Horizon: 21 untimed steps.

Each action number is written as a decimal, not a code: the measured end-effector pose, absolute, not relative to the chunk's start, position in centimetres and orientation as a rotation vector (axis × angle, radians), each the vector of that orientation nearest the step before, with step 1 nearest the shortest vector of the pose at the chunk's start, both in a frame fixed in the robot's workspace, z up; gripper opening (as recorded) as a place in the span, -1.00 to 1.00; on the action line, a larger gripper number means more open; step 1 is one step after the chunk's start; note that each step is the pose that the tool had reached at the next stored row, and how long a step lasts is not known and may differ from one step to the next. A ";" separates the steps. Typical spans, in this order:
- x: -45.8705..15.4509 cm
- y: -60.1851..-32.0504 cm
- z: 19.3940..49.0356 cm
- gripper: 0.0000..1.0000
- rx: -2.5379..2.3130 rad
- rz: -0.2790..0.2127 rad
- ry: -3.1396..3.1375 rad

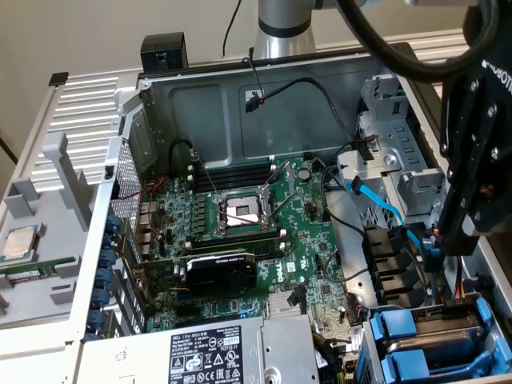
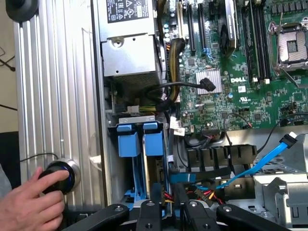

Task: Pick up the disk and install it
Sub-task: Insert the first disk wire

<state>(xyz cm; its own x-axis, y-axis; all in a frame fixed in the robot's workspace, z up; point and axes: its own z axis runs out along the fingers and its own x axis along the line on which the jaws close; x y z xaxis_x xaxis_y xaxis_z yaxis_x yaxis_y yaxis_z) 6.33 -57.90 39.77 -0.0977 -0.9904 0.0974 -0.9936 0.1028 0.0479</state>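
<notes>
- Open computer case [image 1: 240, 104] lying on its side, motherboard [image 1: 264, 216] facing up; black graphics card [image 1: 220, 272] seated near the middle, bare processor socket [image 1: 242, 212] beyond it
- Gripper [image 1: 458, 236] hanging over the case's end at the exterior view's right, above the drive bay [image 1: 480, 308]; black body and cable looming large in that view, with the tips lost behind the bay wall
- From the wrist view, black linkages of the same gripper [image 2: 168, 214] along the picture's edge, pointing down into the bay; jaws: cannot tell whether wide, narrow or closed on anything, since the tips are hidden
- Disk [image 2: 154, 140] standing edge-on in the bay, blue carrier front towards the camera, pale metal side running down towards the gripper; second blue carrier [image 2: 129, 139] just beside it
- Exterior view giving the same pair as blue fronts stacked at the lower corner, disk [image 1: 398, 326] among them; which of the two is which, unclear there
- Light-blue flat cable [image 2: 269, 159] trailing across the empty cage beside the bay; also seen in the exterior view [image 1: 384, 210]
- Given by the wrist view alone: a hand [image 2: 29, 204] at the corner, one finger pressing a round black button [image 2: 61, 174] on the ribbed desk [image 2: 53, 96]
- Given by the exterior view alone: small square processor chip [image 1: 20, 242] lying on a grey tray outside the case, at that view's left, well apart from the gripper
- Power supply [image 1: 210, 360] with its white-printed label next to the bay; same unit in the wrist view [image 2: 130, 53]
</notes>
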 end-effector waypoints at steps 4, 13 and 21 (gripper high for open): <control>6.2 -57.7 39.7 -0.50 2.037 0.046 -2.253; 4.9 -57.2 39.3 -0.50 2.037 0.047 -2.253; 4.7 -57.0 38.7 -0.50 2.032 0.059 -2.248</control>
